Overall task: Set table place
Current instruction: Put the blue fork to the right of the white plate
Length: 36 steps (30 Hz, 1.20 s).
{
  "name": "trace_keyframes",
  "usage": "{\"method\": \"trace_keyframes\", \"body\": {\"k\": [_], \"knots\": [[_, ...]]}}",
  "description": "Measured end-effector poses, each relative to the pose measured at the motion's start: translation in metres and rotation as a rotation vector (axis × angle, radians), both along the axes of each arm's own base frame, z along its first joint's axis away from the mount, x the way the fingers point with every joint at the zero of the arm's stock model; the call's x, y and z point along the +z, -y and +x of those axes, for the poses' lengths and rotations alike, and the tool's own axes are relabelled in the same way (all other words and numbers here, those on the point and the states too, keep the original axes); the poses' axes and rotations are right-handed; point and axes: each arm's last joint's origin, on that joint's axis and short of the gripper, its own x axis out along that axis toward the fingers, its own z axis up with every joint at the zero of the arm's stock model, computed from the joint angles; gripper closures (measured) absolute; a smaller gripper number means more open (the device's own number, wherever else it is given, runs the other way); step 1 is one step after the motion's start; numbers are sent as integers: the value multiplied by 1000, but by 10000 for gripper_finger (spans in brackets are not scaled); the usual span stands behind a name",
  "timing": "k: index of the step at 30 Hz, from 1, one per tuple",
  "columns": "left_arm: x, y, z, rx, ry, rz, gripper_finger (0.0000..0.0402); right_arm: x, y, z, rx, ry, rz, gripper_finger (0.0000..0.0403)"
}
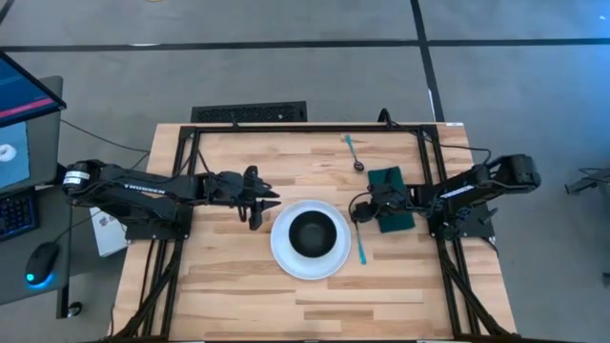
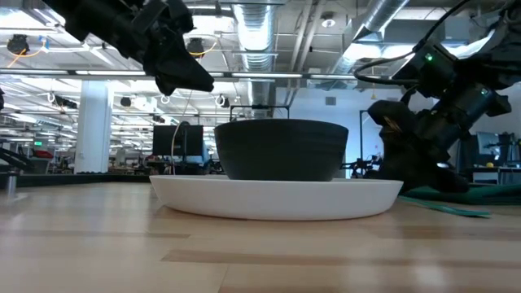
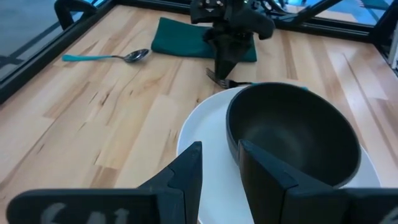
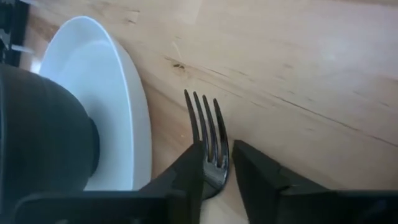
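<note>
A round white plate (image 1: 286, 262) lies near the table's middle, and a small black bowl (image 1: 312, 233) stands on it. A blue-handled fork (image 1: 362, 246) lies flat on the wood just right of the plate, tines toward the far edge. My right gripper (image 1: 360, 208) is low over the fork's head and partly open. The dark green napkin (image 1: 391, 198) lies flat under the right arm. The spoon (image 1: 355, 152) lies beyond it, near the far edge. My left gripper (image 1: 262, 205) hangs open in the air left of the plate, touching nothing. My right gripper (image 4: 216, 149) has the fork's neck (image 4: 214, 168), just behind the tines (image 4: 205, 121), between its two fingers. The fingers come from above, slanting down from the table's right, and lie across the fork. The fork rests flat on the table with its tines sticking out past the fingertips.
The table's black metal frame (image 1: 191, 171) runs along its edges. Bare wood lies along the near side (image 1: 315, 305) and to the left of the plate. A monitor, keyboard and mouse (image 1: 43, 262) sit off the table's left side.
</note>
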Motion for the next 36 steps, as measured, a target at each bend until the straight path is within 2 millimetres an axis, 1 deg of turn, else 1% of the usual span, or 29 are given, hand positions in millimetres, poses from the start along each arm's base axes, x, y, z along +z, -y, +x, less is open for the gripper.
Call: {"method": "trace_keyframes", "body": {"k": [7,11,15,27,36], "knots": [[-1,6,0,-26,-9,3,307,1,0,1,-29,11,37,231],[-1,8,-1,-37,-17,4,307,1,0,1,-41,14,47,219],[-2,10,-1,-45,-20,4,307,1,0,1,-25,11,32,228],[-2,12,-1,-53,-23,3,307,-1,0,-1,16,-12,-16,281],[-2,12,-1,-55,-27,1,307,-2,0,-2,13,-32,-26,294]]}}
